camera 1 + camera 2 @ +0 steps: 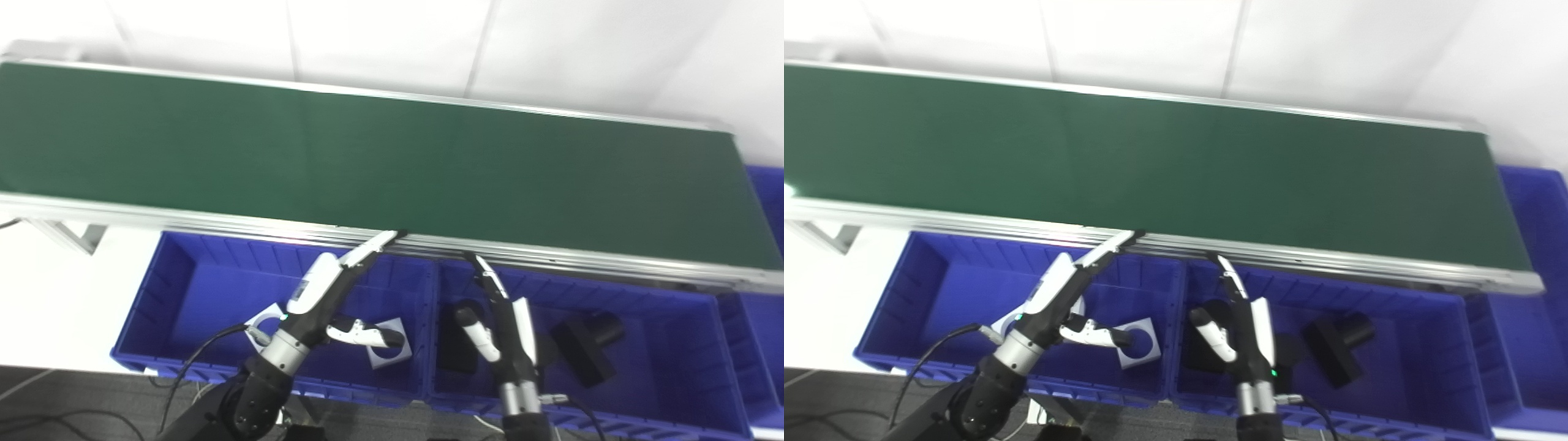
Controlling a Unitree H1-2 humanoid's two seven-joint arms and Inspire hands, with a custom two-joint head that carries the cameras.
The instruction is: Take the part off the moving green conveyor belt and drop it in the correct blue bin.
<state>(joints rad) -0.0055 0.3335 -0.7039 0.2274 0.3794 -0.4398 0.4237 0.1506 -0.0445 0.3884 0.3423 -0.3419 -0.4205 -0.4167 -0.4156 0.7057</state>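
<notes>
Belt [392, 165] carries no part in view. Both hands, left hand [334, 288] and right hand [499, 318], hang spread and unladen above the bins [184, 257]. Binned parts [582, 349] look rigid, light; grip across flat sides.

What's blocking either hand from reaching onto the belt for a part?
Nothing visible. Left hand and right hand hover open over the blue plastic bins, fingertips near the green conveyor belt's aluminium edge rail. But no part is on the belt.

My two head cameras, side by side, look steeply down past both hands; both share the belt [392, 165] and bins [968, 288].
</notes>
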